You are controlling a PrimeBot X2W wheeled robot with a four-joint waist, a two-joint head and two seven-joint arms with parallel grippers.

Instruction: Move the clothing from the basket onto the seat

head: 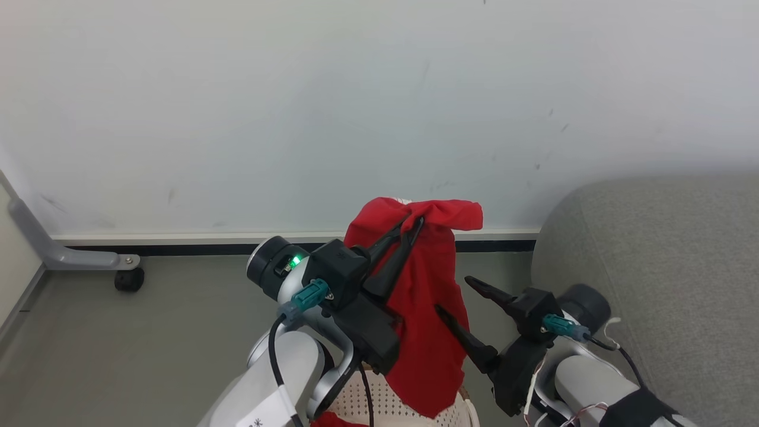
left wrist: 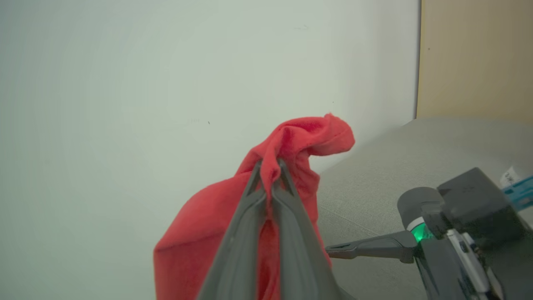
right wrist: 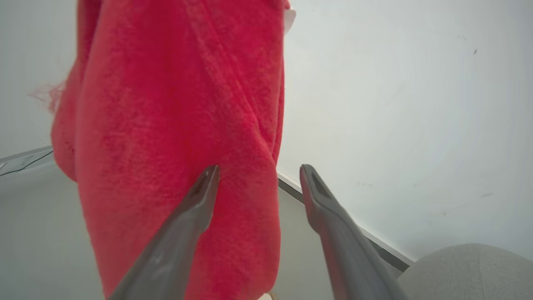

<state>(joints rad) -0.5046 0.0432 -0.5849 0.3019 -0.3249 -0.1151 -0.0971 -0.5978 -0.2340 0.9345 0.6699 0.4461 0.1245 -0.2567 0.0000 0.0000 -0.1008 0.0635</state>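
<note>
1. Left gripper (head: pixel 415 222) (left wrist: pixel 270 164), nearest the head camera, is clenched on a bunched fold of the red garment (head: pixel 427 308) (left wrist: pixel 200 241) and holds it up in the air.
2. Pale wall (head: pixel 356 89) spans the background.
3. Grey floor (head: pixel 148 332) runs below it.
4. Grey sofa (head: pixel 652 267) (right wrist: pixel 470 271) stands at the right, beside the right arm and apart from the cloth.
5. Garment (right wrist: pixel 175 104) hangs from the left fingers, its lower end over the basket.
6. Basket (head: pixel 403 409), cream and perforated, shows at the bottom edge under the cloth.
7. Right gripper (head: pixel 453 294) (right wrist: pixel 259 168) has its jaws spread and grasps nothing. One finger lies across the hanging cloth; whether it touches, I cannot tell.
</note>
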